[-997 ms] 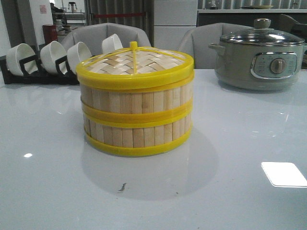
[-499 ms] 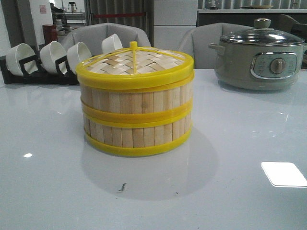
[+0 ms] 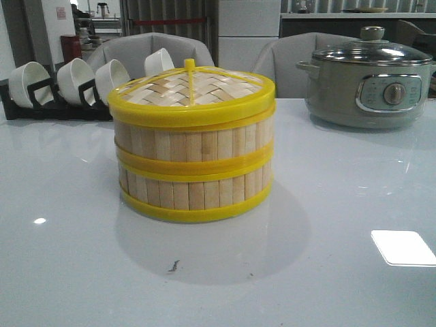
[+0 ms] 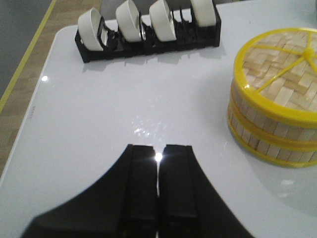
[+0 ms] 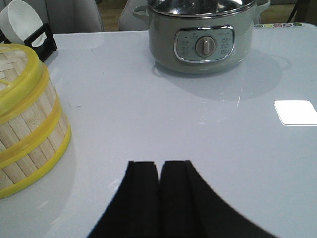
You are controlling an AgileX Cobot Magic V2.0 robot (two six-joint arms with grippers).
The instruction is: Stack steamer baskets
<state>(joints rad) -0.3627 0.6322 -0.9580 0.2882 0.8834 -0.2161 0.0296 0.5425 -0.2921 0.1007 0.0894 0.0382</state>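
Two steamer baskets [image 3: 192,163] stand stacked one on the other at the middle of the white table, bamboo slats between bright yellow rims. A woven yellow-rimmed lid [image 3: 191,92] sits on top. The stack also shows in the left wrist view [image 4: 275,99] and in the right wrist view [image 5: 27,119]. My left gripper [image 4: 158,147] hangs above bare table to the stack's left, shut and holding nothing. Over bare table on the stack's right, my right gripper [image 5: 159,163] is likewise shut and empty. Neither gripper appears in the front view.
A black rack [image 3: 51,105] with several white bowls [image 3: 75,80] stands at the back left. A grey-green electric pot [image 3: 368,82] with a glass lid stands at the back right. Grey chairs [image 3: 150,51] sit behind the table. The table's left edge [image 4: 29,99] lies beyond the left gripper.
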